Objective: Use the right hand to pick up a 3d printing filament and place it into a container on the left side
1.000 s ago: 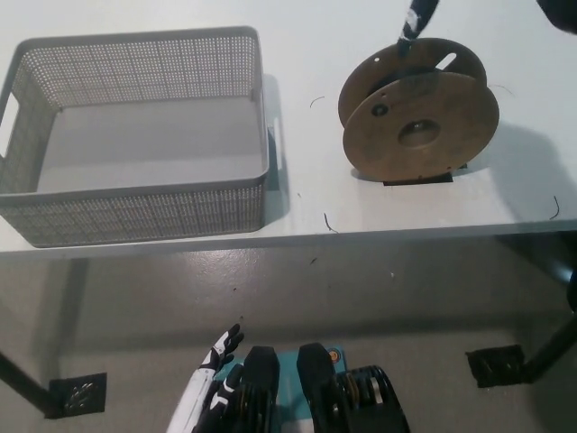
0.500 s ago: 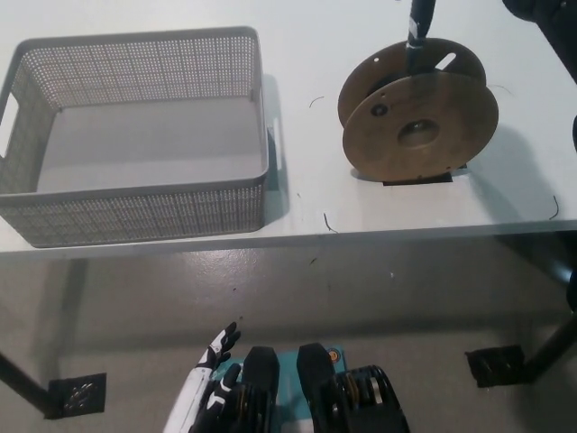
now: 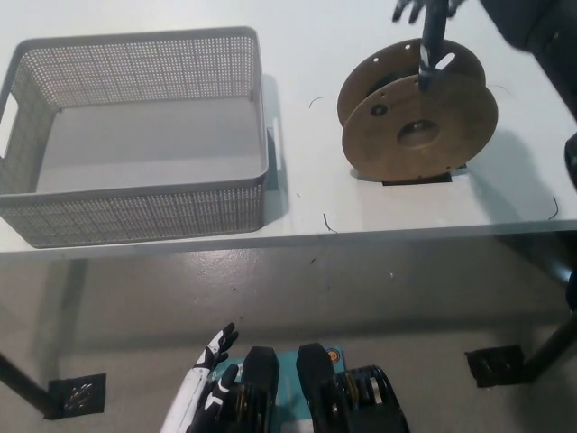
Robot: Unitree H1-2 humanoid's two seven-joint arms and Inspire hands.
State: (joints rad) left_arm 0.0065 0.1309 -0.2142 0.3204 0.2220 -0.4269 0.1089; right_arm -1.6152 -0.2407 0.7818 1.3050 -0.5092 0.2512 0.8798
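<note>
- Head view: my black right hand hangs at the top edge of the picture, over the far side of the table, with one finger reaching down onto the upper rim of the filament spool
- I cannot tell whether this hand is spread or clenched, since most of it is cut off by the frame and the rest is blurred; it has no visible hold on the spool
- The filament spool stands on edge directly below my right hand, a brown cardboard reel with its round face turned toward me and a dark patch under its lower rim
- The container, a grey perforated basket with nothing in it, sits on the same table well apart from my right hand, off to my left; the spool is outside it, with a strip of bare tabletop between the two
- A few thin dark curls of filament scrap lie on the tabletop, near the table's front edge, below and to the left of my right hand
- My white left hand rests low beneath the table edge, far from the right hand and from both objects, near the bottom of the picture; it holds nothing and its dark fingertips are slightly apart
- Under the table I see grey floor and dark table feet
</note>
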